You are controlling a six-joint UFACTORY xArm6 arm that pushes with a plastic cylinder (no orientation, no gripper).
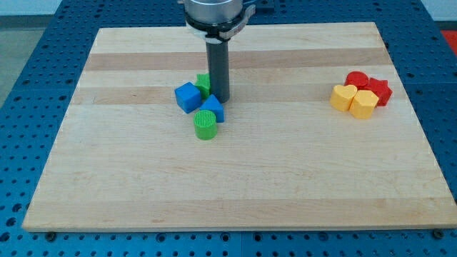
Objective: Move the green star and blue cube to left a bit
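My tip (219, 98) stands in the middle of the board, right against the green star (203, 83), which shows only partly behind the rod on its left. The blue cube (188, 97) lies just left of the star, turned at an angle. A blue triangular block (211, 108) sits just below my tip. A green cylinder (205, 126) lies below that, touching it.
At the view's right, a cluster of a red cylinder (356, 79), a red star (380, 91), a yellow heart (343, 96) and a yellow hexagon block (363, 104). The wooden board (235, 185) sits on a blue perforated table.
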